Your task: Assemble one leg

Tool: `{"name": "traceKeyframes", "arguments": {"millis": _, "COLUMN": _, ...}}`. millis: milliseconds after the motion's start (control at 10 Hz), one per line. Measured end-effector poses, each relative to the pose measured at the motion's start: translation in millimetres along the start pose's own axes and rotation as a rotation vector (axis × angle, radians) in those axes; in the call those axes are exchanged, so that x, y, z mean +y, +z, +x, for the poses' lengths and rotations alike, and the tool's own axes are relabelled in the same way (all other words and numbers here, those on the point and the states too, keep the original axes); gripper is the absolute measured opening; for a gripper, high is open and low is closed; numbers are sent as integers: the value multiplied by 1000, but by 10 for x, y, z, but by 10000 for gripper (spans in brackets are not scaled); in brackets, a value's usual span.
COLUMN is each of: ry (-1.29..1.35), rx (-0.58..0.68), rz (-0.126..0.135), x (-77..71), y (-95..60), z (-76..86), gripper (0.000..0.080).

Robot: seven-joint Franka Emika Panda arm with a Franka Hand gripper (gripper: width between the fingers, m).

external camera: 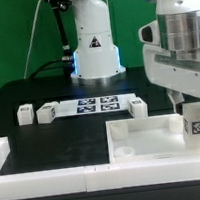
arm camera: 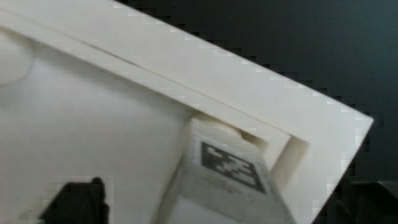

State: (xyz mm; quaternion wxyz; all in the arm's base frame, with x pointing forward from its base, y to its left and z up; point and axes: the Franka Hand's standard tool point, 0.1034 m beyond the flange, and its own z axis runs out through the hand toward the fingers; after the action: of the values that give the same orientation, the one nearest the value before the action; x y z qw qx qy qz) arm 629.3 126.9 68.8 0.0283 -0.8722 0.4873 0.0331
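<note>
Right up front the white tray-like part [external camera: 143, 141] sits with the leg [external camera: 195, 120] standing upright at its corner on the exterior view's right, directly beneath the gripper [external camera: 192, 106], which is open above the leg's top.

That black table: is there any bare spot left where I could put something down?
Yes. The black table is bare between the row of small white pegs and the white front rail. It is crowded at the exterior view's right, where the open claw is above a leg in the white tray.
</note>
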Motion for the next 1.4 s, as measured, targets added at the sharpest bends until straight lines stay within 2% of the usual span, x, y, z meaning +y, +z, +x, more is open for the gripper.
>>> {"name": "traceKeyframes", "arguments": {"millis": 500, "ry": -564, "rx": 8, "rz": -9, "x": -1, "y": 2, "z": -7, "gripper": 649}}
{"name": "traceKeyframes", "arguments": {"millis": 700, "ry": -837, "rx": 22, "rz": -27, "x": 9, "y": -5, "z": 19, "gripper": 649}}
{"name": "traceKeyframes", "arguments": {"millis": 900, "ry": -1004, "rx": 26, "rz": -37, "x": 22, "y": -8, "z": 54, "gripper": 649}}
{"name": "traceKeyframes", "arguments": {"millis": 1100, "ry": -1013, "rx": 26, "rz": -37, "x": 23, "y": -8, "z": 55, "gripper": 393}}
{"name": "traceKeyframes", "arguments": {"millis": 1200, "ry": -1001, "rx": 26, "rz": -36, "x": 23, "y": -8, "z": 55, "gripper": 393}}
{"name": "traceKeyframes", "arguments": {"millis": 1300, "ry": -975, "rx": 26, "rz": -36, "x": 23, "y": -8, "z": 56, "gripper": 290}}
{"name": "traceKeyframes", "arguments": {"millis": 1400, "ry": -974, "rx": 26, "rz": -36, "x": 24, "y": -8, "z": 60, "gripper": 290}}
